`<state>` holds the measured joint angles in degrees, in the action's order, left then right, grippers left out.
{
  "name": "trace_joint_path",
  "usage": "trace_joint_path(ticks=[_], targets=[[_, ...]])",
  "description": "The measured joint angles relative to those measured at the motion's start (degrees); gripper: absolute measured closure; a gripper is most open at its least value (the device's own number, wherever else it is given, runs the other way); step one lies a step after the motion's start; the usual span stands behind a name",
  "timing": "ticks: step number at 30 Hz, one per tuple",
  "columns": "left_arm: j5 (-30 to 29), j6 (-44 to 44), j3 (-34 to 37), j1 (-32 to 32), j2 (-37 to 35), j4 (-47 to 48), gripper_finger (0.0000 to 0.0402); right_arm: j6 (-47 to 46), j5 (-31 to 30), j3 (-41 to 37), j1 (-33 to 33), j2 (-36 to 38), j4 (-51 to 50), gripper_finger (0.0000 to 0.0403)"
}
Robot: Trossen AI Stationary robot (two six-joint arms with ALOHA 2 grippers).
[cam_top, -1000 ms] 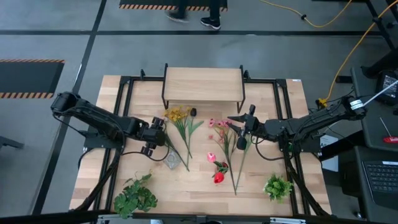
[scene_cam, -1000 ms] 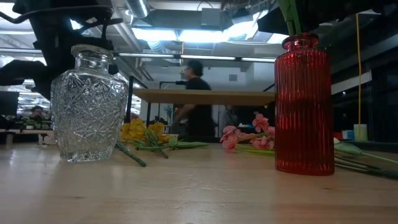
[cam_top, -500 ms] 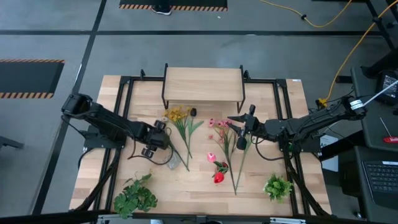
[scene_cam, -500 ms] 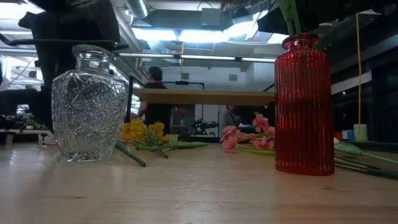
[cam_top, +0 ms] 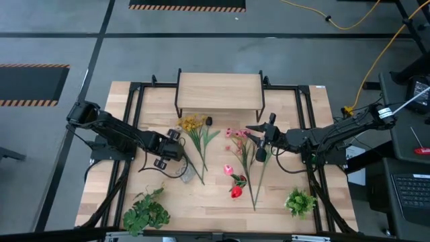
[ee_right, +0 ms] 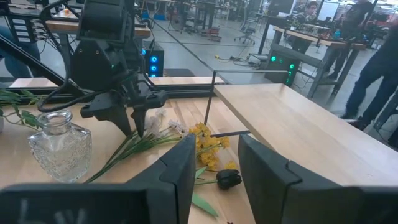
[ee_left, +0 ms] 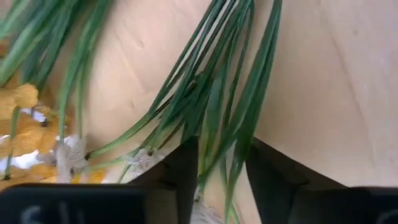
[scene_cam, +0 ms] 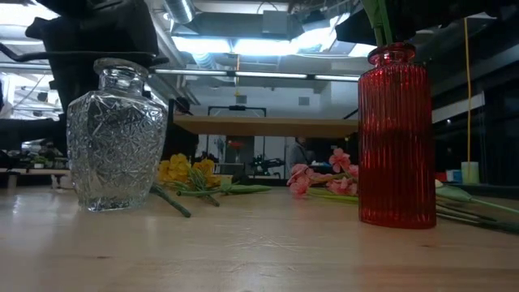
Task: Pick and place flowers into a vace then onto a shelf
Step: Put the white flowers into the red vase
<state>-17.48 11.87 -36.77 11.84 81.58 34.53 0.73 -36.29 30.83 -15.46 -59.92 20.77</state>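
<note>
**Listing the table at the moment of the left arm's pick**

Left gripper (cam_top: pixel 176 149) — low over the white-blossomed bunch of flowers (cam_top: pixel 195 138), its fingers (ee_left: pixel 180 168) set either side of several green stems; they have a gap between them and whether they actually pinch the stems cannot be told. In the right wrist view this gripper (ee_right: pixel 134 121) points down at the stems near the white blossoms.

Right gripper (cam_top: pixel 261 140) — above the pink and red group of flowers, fingers (ee_right: pixel 180 165) parted with nothing between them.

Clear cut-glass vase (cam_top: pixel 186 173) — upright, just beside the left gripper and touching the stem ends; in the low view (scene_cam: pixel 117 134) it blocks the left arm behind it.

Red ribbed vase (scene_cam: pixel 397 138) — upright, with green stems rising from its neck; from above (cam_top: pixel 235 191) it sits among the stems on the table.

Shelf (cam_top: pixel 220 91) — at the far edge, light wood, bare on top.

Two leafy plants — one at the near left corner (cam_top: pixel 146 212), one at the near right (cam_top: pixel 300 200).

Table (cam_top: pixel 309 121) — wooden, with black frame rails running along both sides.
</note>
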Motion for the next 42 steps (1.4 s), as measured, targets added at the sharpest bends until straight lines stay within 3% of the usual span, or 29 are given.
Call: trace_joint_path(ticks=[10,16,25,42], targets=[[-1.6,0.9,0.0,0.0,0.0,0.8,0.0393,0.1,0.0,0.0,0.0,0.0,0.0,0.0279],[-5.7,0.9,0.0,0.0,0.0,4.1,0.0396,1.3,0.0,0.0,0.0,0.0,0.0,0.0279],[-6.9,0.8,-0.7,0.0,0.0,8.8,0.0397,1.3,0.0,0.0,0.0,0.0,0.0,0.0279],[-17.3,0.4,-13.3,0.1,-0.1,34.2,0.0398,2.6,0.0,0.0,0.0,0.0,0.0,0.0279]])
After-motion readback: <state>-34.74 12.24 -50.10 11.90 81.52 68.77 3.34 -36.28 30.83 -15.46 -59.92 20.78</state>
